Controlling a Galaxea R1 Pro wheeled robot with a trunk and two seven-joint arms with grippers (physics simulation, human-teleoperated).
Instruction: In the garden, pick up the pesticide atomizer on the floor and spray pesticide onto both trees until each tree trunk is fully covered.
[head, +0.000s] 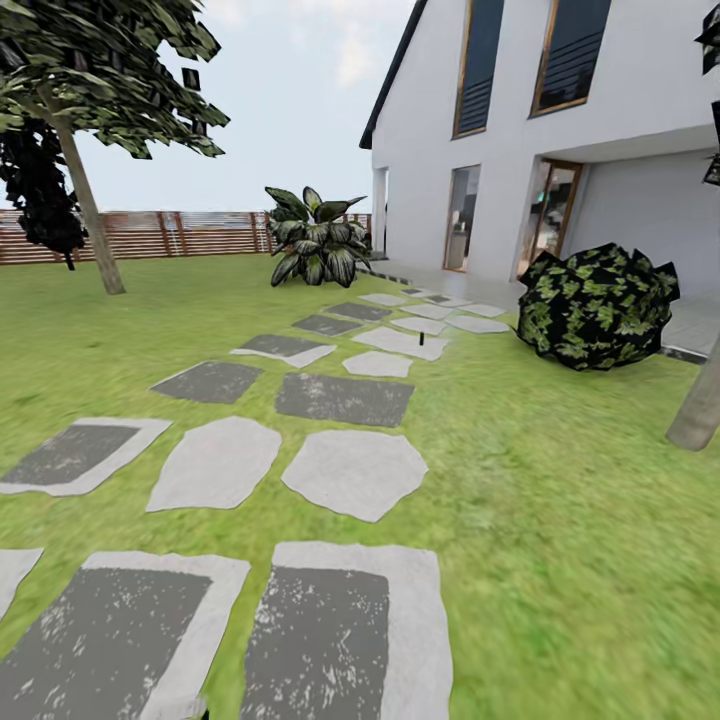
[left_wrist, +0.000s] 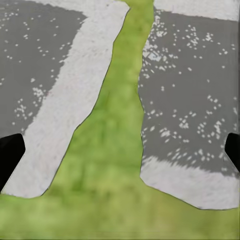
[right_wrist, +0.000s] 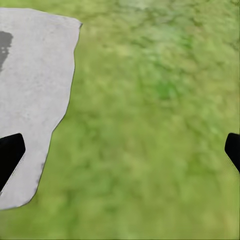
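The robot stood on the lawn (head: 560, 520) at the near end of a path of stepping stones (head: 345, 398) that ran toward a white house (head: 560, 140).

Left gripper (left_wrist: 120, 150): jaws wide apart, nothing between them, dark fingertips (left_wrist: 10, 152) at the frame edges. It hung over a strip of grass between two grey paving slabs (left_wrist: 190, 100). Right gripper (right_wrist: 120, 150): equally wide and empty, over grass just beside the edge of a pale stone (right_wrist: 30, 100). Both pointed at the ground, which I judged a carrying posture for travel, not a reach.

A small dark upright object (head: 421, 340) stood on a stone far along the path; it may have been the atomizer, but it was too small to confirm.

One tree trunk (head: 88, 205) rose near the fence (head: 180, 235) at the far left of the lawn. The base of a second trunk (head: 698, 405) showed at the right edge, near a round bush (head: 597, 305). A broad-leaved plant (head: 315, 240) stood by the house corner.

No spray was visible. Judgement: pickup not yet begun; the robot would need to drive along the path first.
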